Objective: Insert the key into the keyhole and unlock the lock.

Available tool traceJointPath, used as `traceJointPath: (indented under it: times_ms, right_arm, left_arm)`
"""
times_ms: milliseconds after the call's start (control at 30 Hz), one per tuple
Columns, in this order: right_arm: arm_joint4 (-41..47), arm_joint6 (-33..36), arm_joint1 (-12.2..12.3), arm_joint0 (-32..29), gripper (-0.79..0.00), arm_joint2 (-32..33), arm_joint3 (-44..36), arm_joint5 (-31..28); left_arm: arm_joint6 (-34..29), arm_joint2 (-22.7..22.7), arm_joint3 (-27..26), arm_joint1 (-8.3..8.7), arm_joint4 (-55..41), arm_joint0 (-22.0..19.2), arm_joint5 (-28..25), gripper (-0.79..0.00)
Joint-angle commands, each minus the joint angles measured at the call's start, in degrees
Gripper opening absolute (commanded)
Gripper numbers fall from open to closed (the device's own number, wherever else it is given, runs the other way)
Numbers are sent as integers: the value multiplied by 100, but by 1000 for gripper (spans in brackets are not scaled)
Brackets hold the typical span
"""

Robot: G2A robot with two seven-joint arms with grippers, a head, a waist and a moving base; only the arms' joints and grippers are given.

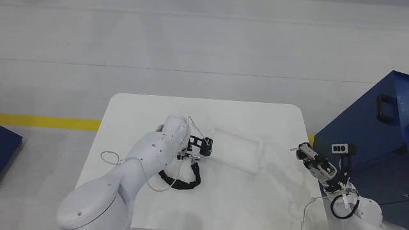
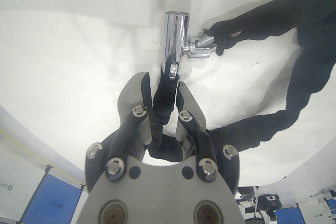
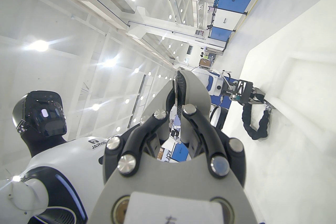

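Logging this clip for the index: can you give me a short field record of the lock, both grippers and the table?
Lock: black-sleeved chain looped on the table, both ends at the chrome cylinder
Left gripper: part open around the chain's sleeve just below the cylinder
Right gripper: shut, raised off the table near its right edge, apart from the lock
Stage: lock looks closed

Top view looks down over the whole desk [image 1: 140, 112]. Left wrist view sits close over the chain lock [image 2: 312, 72], which the right wrist view sees from afar.
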Motion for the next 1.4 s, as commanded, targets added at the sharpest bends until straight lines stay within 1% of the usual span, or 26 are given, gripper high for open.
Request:
traceJointPath:
  times_ms: [0,67,100,133,167,233,400,500,667,767,900,1067,1233,1367]
  right_arm:
    - [0,0,0,0,-785,0,0,0]
    - [0,0,0,0,-785,0,0,0]
    - [0,0,0,0,-785,0,0,0]
    - [0,0,0,0,-785,0,0,0]
    - [0,0,0,0,-785,0,0,0]
    - [0,0,0,0,-785,0,0,0]
    - [0,0,0,0,-785,0,0,0]
    - [0,0,0,0,-785,0,0,0]
    - [0,0,0,0,-785,0,0,0]
    - [0,0,0,0,-785,0,0,0]
    - [0,0,0,0,-785,0,0,0]
    - [0,0,0,0,-785,0,0,0]
    - [0,0,0,0,-785,0,0,0]
    - [0,0,0,0,-785,0,0,0]
  left_arm:
    - [40,19,50,-28,48,5,-24,-606]
    - [77,32,103,-58,89,2,-34,-625]
    - [99,36,130,-73,105,2,-27,-656]
    - [121,39,158,-88,117,0,-31,-668]
    - [135,43,191,-102,134,-2,-28,-699]
    - [169,47,249,-131,158,-5,-13,-785]
    - [239,56,405,-200,218,-9,24,-785]
    - [334,32,501,-227,218,-24,136,-785]
    - [740,-25,582,-191,255,-74,378,-785]
    - [1196,-65,583,-105,302,-67,558,-785]
    - [1812,-89,568,67,472,-30,840,-785]
    - [2101,-185,466,286,558,42,1190,-785]
    - [2202,-313,46,545,694,136,1643,-785]
    - [2235,-478,-504,830,804,299,1917,-785]
